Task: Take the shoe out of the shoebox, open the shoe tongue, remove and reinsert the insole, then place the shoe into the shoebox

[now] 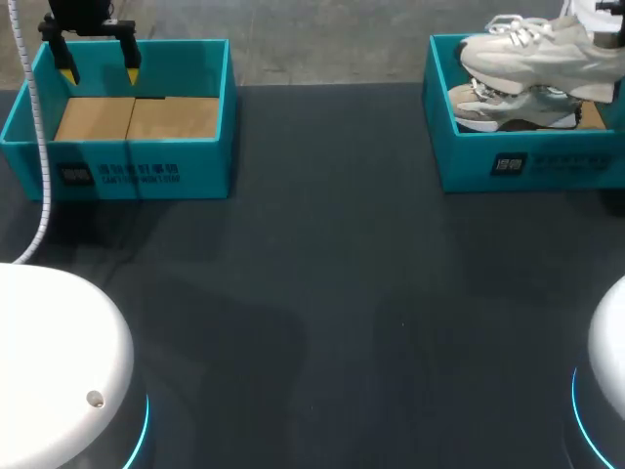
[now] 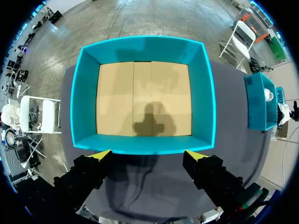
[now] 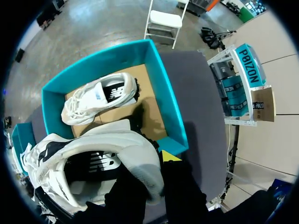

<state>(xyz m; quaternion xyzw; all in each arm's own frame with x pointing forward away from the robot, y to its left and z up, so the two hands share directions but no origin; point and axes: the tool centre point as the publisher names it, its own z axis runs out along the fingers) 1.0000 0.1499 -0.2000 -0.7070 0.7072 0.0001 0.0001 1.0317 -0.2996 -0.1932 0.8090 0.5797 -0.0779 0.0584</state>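
A white and grey shoe (image 1: pixel 535 51) hangs above the right teal shoebox (image 1: pixel 527 166), sole down and toe to the left. In the right wrist view my right gripper (image 3: pixel 156 170) is shut on the heel end of this shoe (image 3: pixel 93 163); one yellow fingertip (image 3: pixel 170 156) shows beside the sole. A second matching shoe (image 1: pixel 510 107) (image 3: pixel 100 98) lies inside that box (image 3: pixel 163 98) on its cardboard floor. My left gripper (image 1: pixel 99 70) (image 2: pixel 148 156) hangs open over the left teal shoebox (image 1: pixel 186 166) (image 2: pixel 84 102), which holds nothing.
The two boxes stand at the far left and far right of the dark table (image 1: pixel 322 293). The white bases of my arms (image 1: pixel 49 362) fill the near corners. A white cable (image 1: pixel 37 147) hangs along the left box.
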